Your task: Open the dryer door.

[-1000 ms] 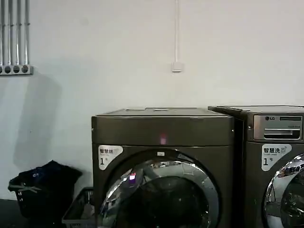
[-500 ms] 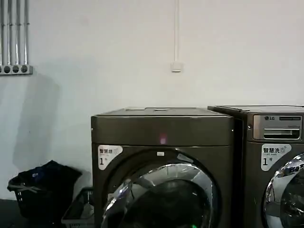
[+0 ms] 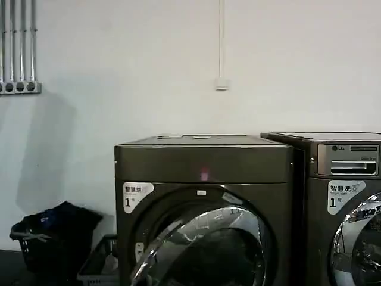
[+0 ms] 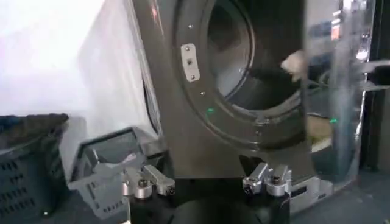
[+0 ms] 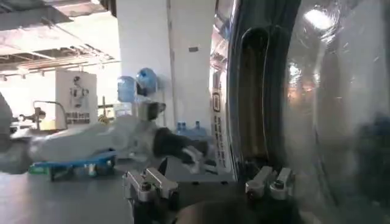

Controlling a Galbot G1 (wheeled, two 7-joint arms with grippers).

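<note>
The dryer is the bronze-grey machine with a pink light and a "1" sticker, in the middle of the head view. The dryer door, chrome-rimmed with dark glass, stands ajar, and a dark crescent of the opening shows along its left side. In the left wrist view my left gripper is open and empty, low in front of the dryer's front panel, with the drum opening beyond and the swung-out door to one side. My right gripper is open and empty, close beside the door's glass.
A similar machine with a silver LG panel stands immediately right of the dryer. A dark laundry basket and a grey crate sit on the floor to the dryer's left. A white arm crosses the right wrist view farther off.
The dryer door has swung further open. Its left edge has pulled away from the frame, widening the dark gap, and the reflections on the chrome rim have shifted.
</note>
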